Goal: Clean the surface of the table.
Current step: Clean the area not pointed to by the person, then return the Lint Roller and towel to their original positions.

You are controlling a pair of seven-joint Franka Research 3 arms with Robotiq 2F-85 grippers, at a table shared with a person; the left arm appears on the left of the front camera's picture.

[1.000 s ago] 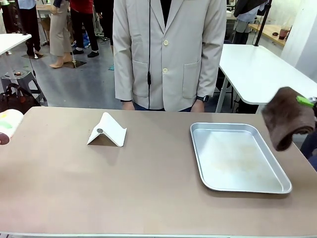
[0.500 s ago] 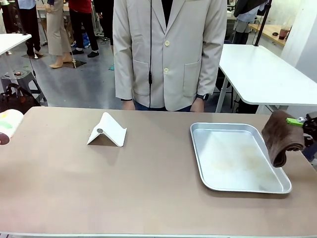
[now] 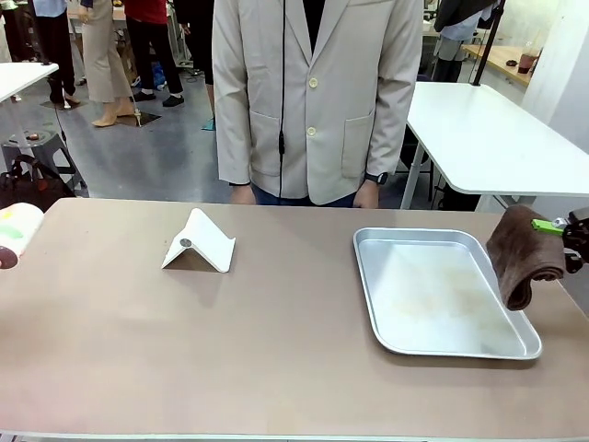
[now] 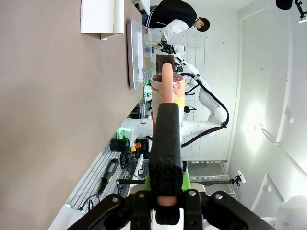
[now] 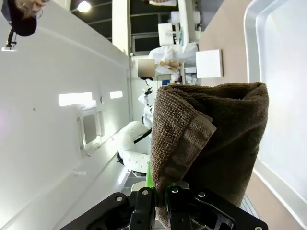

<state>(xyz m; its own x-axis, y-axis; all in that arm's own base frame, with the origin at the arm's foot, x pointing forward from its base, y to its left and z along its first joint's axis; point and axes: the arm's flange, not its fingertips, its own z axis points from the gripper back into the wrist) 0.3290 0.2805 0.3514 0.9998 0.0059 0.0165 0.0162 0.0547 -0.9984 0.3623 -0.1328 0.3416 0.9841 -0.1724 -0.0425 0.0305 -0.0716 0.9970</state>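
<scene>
Terrycloth towel [image 3: 523, 253], brown, folded, pinched in right end effector [image 3: 550, 226]; left end effector [image 4: 165, 115] pinches smooth pink handle [image 4: 166, 81]; matte table [image 3: 276, 341].

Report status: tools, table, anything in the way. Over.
Right tool shut on brown cloth, hanging by metal tray's right rim. Left tool shut on pink object. Table: white stand and tray sit on it.

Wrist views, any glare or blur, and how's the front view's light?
Left wrist view: white wall blown out by glare, pink stick sharp. Right wrist view: brown cloth sharp, light panels overexposed. Front view: even light, soft shadow under the white stand, dull sheen on the tray.
</scene>
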